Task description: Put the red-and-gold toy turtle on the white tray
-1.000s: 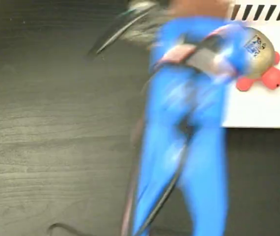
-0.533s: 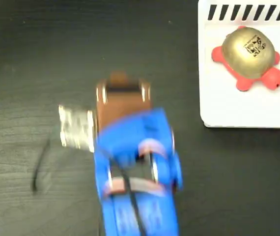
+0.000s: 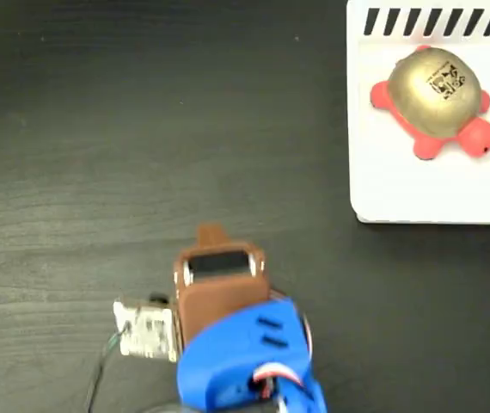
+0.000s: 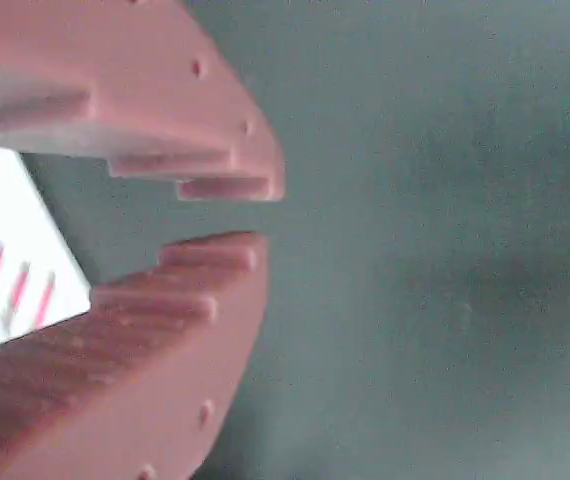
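The red-and-gold toy turtle (image 3: 435, 95) lies on the white tray (image 3: 400, 194) at the top right of the fixed view, gold shell up, with its coral-red head toward the right edge. My gripper (image 3: 211, 234) is far from it, low in the middle over the dark table, on the blue arm (image 3: 245, 370). In the wrist view the gripper (image 4: 235, 215) has its brown jaws almost together with nothing between them, over bare dark table. A white striped surface (image 4: 5, 270) shows behind the fingers at the left edge.
A dark wood-grain table (image 3: 99, 129) fills the left and centre of the fixed view. A small white module (image 3: 146, 329) with a thin cable sits on the arm's left side. Black diagonal stripes run along the tray's top and right edges.
The arm has drawn back from the tray toward the bottom of the fixed view. The turtle stays on the tray, free of the gripper.
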